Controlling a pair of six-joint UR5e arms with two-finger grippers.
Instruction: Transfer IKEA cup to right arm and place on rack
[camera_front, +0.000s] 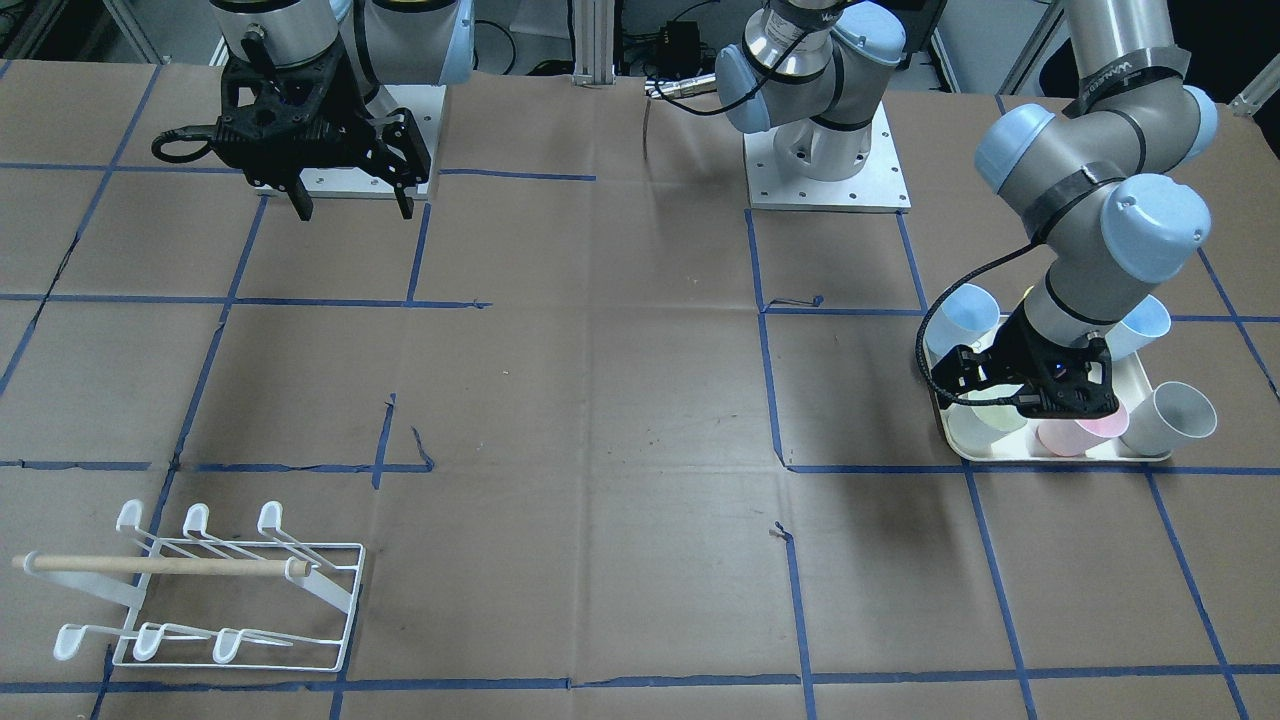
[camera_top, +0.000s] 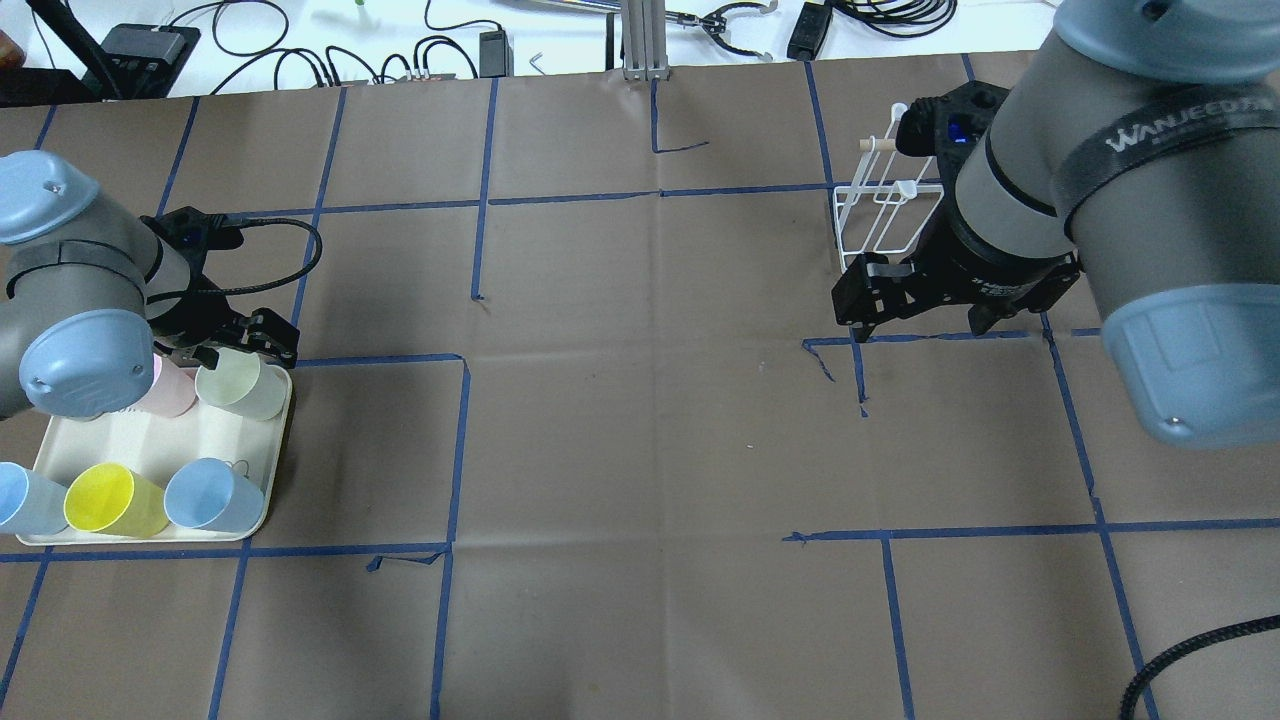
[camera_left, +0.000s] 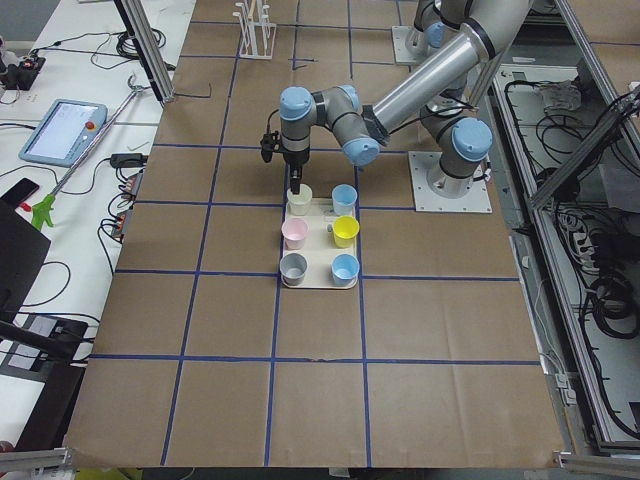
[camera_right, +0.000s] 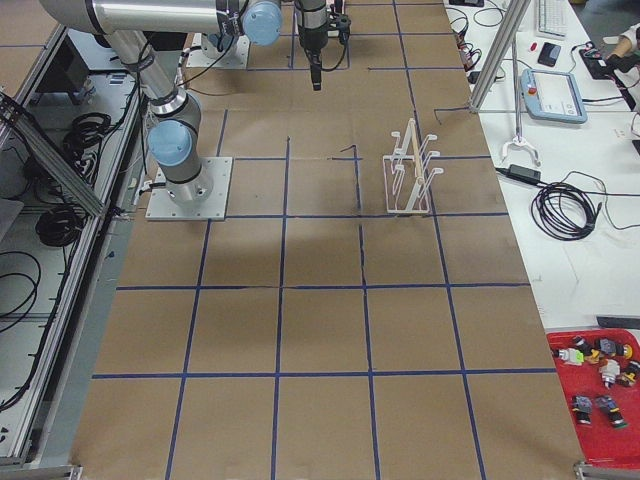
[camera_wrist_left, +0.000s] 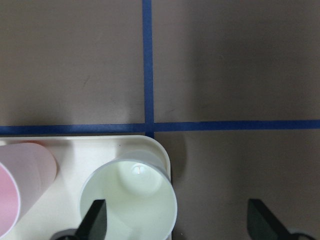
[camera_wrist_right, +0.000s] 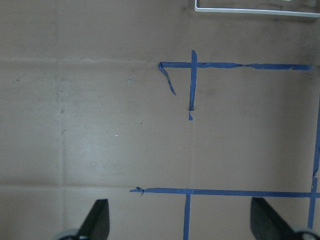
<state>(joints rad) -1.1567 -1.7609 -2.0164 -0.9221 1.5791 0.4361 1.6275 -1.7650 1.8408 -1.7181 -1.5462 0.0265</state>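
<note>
As to the left gripper (camera_wrist_left: 175, 203): hangs directly above the pale green plastic cup (camera_wrist_left: 127, 200), black fingers spread wide, one fingertip over the cup's mouth, the other out past its rim over bare paper; grips nothing. As to that cup: sits in the corner of the cream rectangular plastic tray (camera_top: 130, 440) farthest from the robot and nearest the table's middle, just beside a pink plastic cup (camera_wrist_left: 15, 190); along the tray's robot-side edge, a yellow plastic cup (camera_top: 115, 500) between two light blue plastic cups (camera_top: 210, 495). As to the tray: lies at the left end of the brown paper-covered table with blue tape lines (camera_top: 640, 420). As to the right gripper (camera_wrist_right: 179, 201): hovers over bare paper toward the right end, fingers wide apart, empty. As to the small white wire rack with a light wooden dowel (camera_front: 160, 565): stands at the right end by the operators' edge, farther from the robot than the right gripper, well apart from the tray.
</note>
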